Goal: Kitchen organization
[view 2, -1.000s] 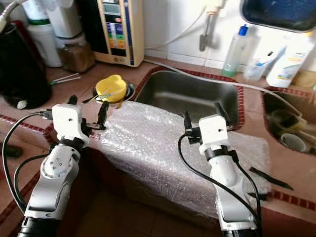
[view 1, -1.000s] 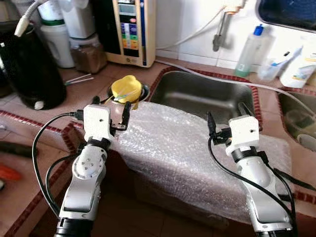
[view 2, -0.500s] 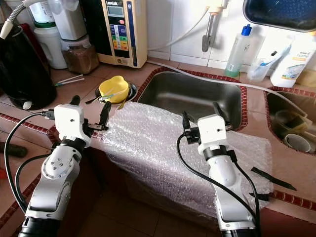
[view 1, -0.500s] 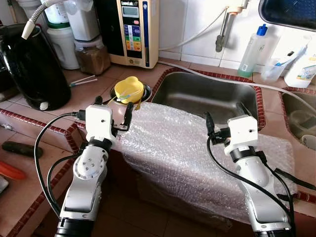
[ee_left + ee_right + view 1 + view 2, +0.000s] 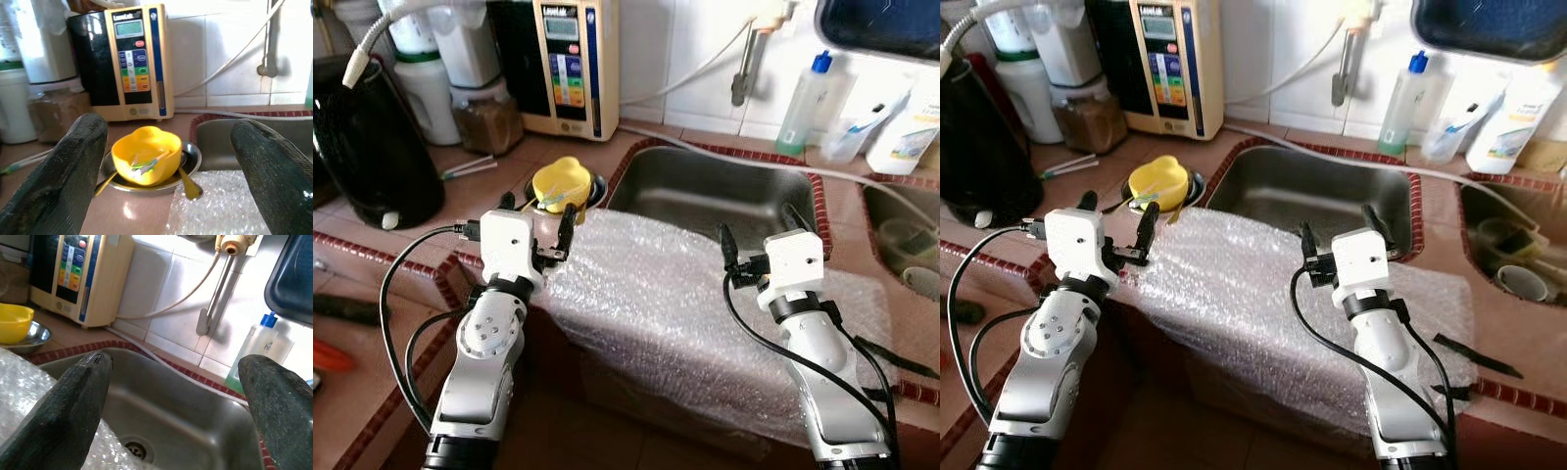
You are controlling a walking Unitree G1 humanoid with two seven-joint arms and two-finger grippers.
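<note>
A yellow bowl with thin sticks inside rests on a small metal plate beside the steel sink. A spoon sticks out from under the bowl. A sheet of bubble wrap drapes over the counter's front edge. My left gripper hovers open at the wrap's left corner, just short of the bowl, holding nothing. Over the wrap's right part, my right gripper is open too, facing the sink basin and empty.
A black kettle, a jar of brown powder and a cream water purifier line the back left. A plastic bottle and a tap pipe stand behind the sink. A second basin lies at right.
The head camera has shifted slightly, so the whole scene moved. Both grippers stay open in the same pose over the bubble wrap.
</note>
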